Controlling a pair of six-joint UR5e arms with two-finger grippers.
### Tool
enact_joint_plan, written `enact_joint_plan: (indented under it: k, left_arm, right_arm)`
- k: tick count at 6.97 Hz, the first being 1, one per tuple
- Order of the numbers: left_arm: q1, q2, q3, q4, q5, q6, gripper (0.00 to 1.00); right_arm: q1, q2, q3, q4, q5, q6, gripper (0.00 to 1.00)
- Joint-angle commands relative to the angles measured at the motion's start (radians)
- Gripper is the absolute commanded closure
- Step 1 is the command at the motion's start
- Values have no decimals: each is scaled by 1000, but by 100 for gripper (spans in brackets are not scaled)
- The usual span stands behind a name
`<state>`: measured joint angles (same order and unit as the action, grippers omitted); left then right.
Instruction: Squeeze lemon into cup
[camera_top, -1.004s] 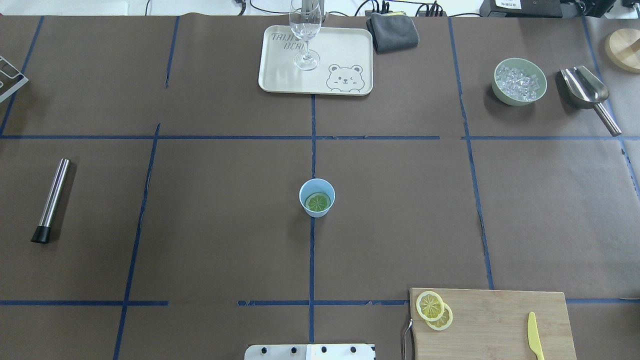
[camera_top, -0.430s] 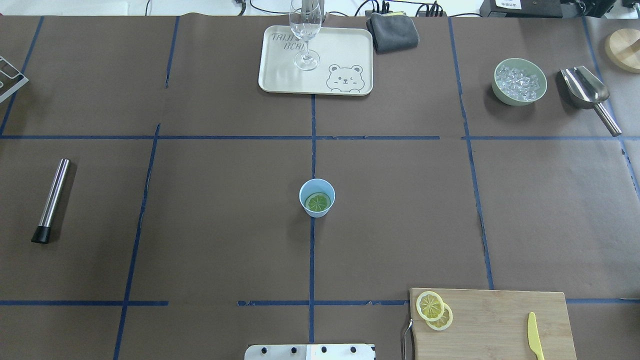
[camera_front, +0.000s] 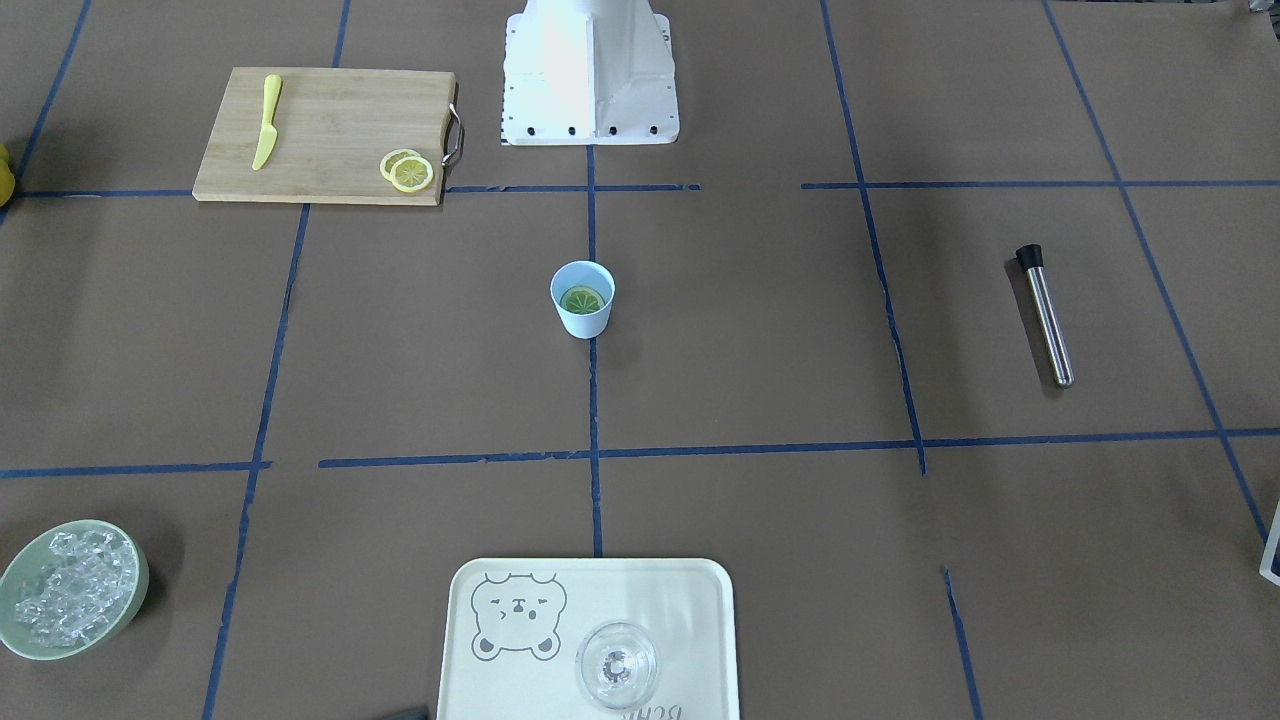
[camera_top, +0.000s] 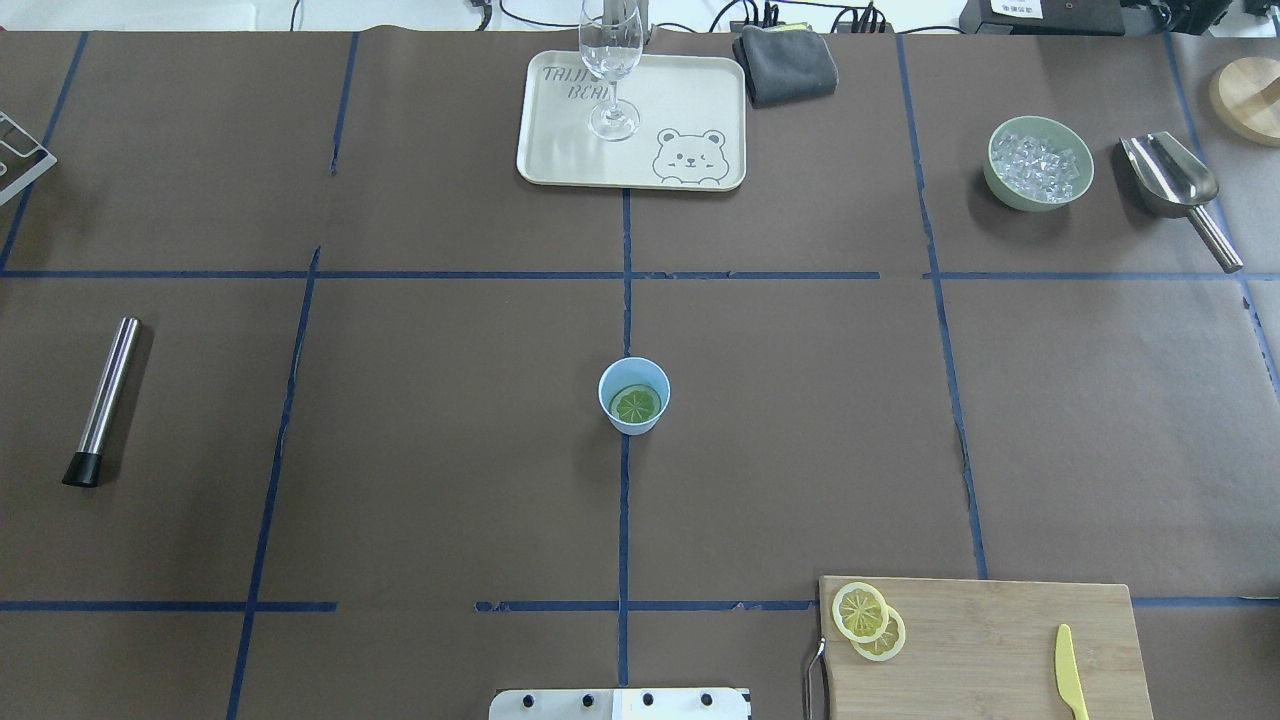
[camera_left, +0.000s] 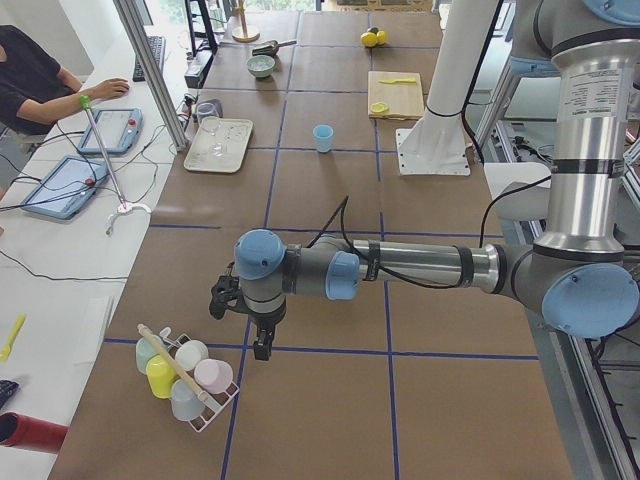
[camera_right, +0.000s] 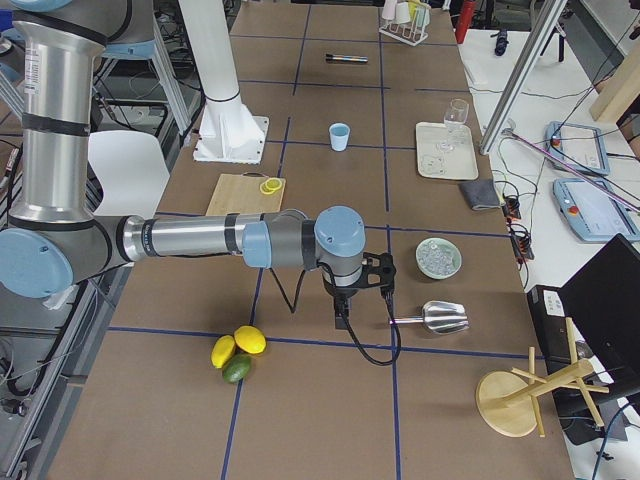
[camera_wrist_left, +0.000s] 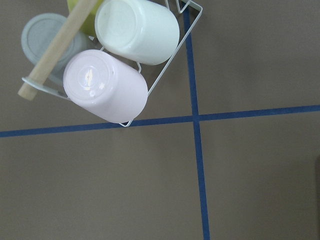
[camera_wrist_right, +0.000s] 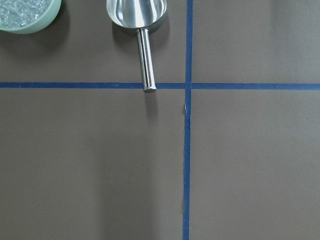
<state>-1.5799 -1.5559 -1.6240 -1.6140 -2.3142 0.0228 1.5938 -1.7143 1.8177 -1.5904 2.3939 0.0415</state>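
blue cup (camera_top: 634, 396) stands alone mid-table, with the lemon (camera_top: 636, 405) lying flat at its bottom. we see the left gripper (camera_left: 261, 345) near the rack (camera_left: 190, 385) and the right gripper (camera_right: 341, 315) by the scoop (camera_right: 440, 316), both far from the cup and wide open. we judge the cup light: an off-centre press could tip or slide it, and the left gripper may snag the rack on leaving.
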Motion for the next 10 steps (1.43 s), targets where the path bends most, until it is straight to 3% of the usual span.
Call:
enact_joint_plan:
  k: [1, 4, 10]
  left_arm:
    - [0, 7, 1, 2, -4, -4, 0]
    - [0, 20, -5, 0, -4, -6, 0]
    - [0, 20, -2, 0, -4, -9, 0]
  right_arm:
    - [0, -2, -30, 6, 4, 0, 0]
    - [0, 1, -70, 12, -4, -9, 0]
    - [0, 9, -64, 12, 4, 0, 0]
